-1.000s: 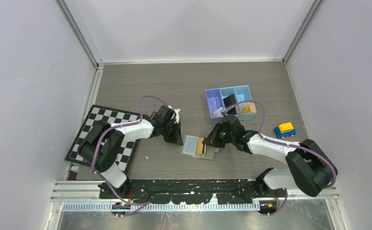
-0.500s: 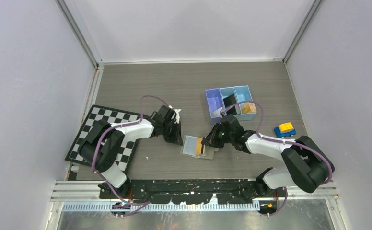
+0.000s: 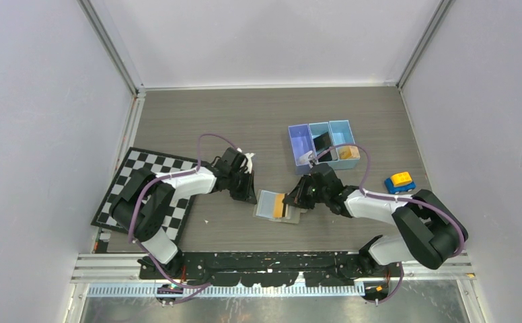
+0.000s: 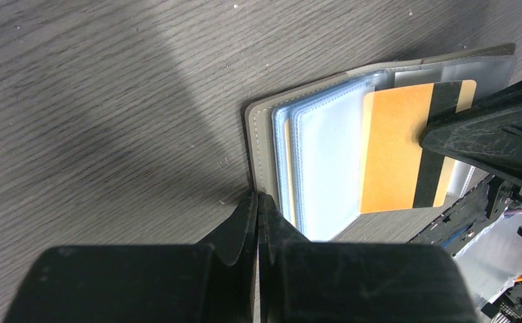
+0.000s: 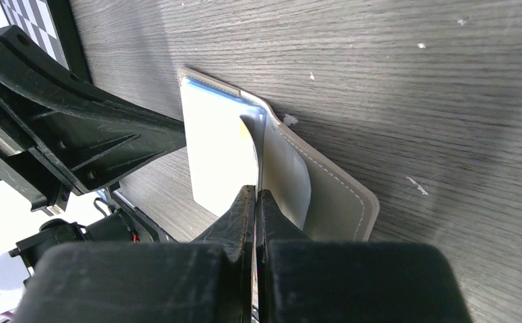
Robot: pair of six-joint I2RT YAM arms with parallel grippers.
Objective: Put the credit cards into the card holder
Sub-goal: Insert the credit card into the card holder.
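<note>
The card holder [image 3: 266, 204] lies open on the table, grey cover down and pale blue pockets up [image 4: 325, 168]. My right gripper [image 3: 292, 200] is shut on the orange card [image 4: 393, 155], which has a black stripe, and holds it tilted over the holder's pockets. In the right wrist view the card runs edge-on from my jaws [image 5: 255, 192] into the holder [image 5: 332, 195]. My left gripper [image 3: 250, 196] is shut, its tips [image 4: 257, 195] against the holder's left edge. A thin yellowish card edge [image 4: 287, 161] shows inside a pocket.
A blue three-compartment tray [image 3: 320, 145] with small items stands behind the right arm. A blue and yellow toy car [image 3: 399, 182] sits at the right. A checkerboard mat [image 3: 144, 188] lies under the left arm.
My right gripper has moved a little lower with the orange card, which is still over the holder. The left gripper has not moved.
</note>
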